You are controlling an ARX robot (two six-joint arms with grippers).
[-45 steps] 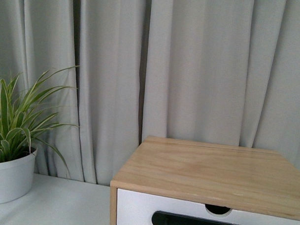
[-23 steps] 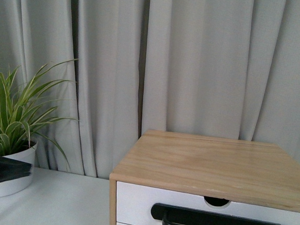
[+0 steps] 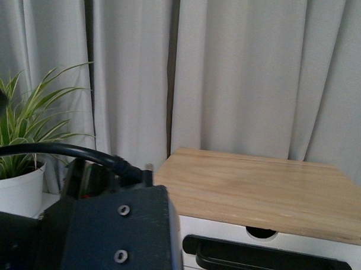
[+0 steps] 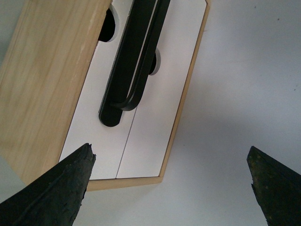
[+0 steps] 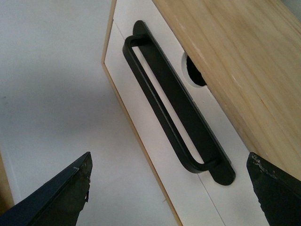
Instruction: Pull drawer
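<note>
The drawer (image 3: 224, 234) shows at the bottom of the front view: a white front, a long black bar handle (image 3: 265, 262) and a half-round cutout (image 3: 261, 233). It sits flush in its casing. In the left wrist view my left gripper (image 4: 171, 188) is open over the white tabletop, short of the drawer front (image 4: 164, 84) and the handle's end (image 4: 134, 61). In the right wrist view my right gripper (image 5: 171, 193) is open with nothing between its fingers. It faces the handle (image 5: 174, 108) on the drawer front (image 5: 162, 44), apart from it.
The light wood casing top (image 3: 256, 185) covers the drawer. My left arm's black body (image 3: 112, 227) fills the lower left of the front view. A spiky green plant (image 3: 26, 124) in a white pot (image 3: 12, 191) stands at the left. Grey curtains (image 3: 230, 71) hang behind.
My left arm has risen into the lower left of the front view and now hides the cabinet's left corner. The drawer stays shut.
</note>
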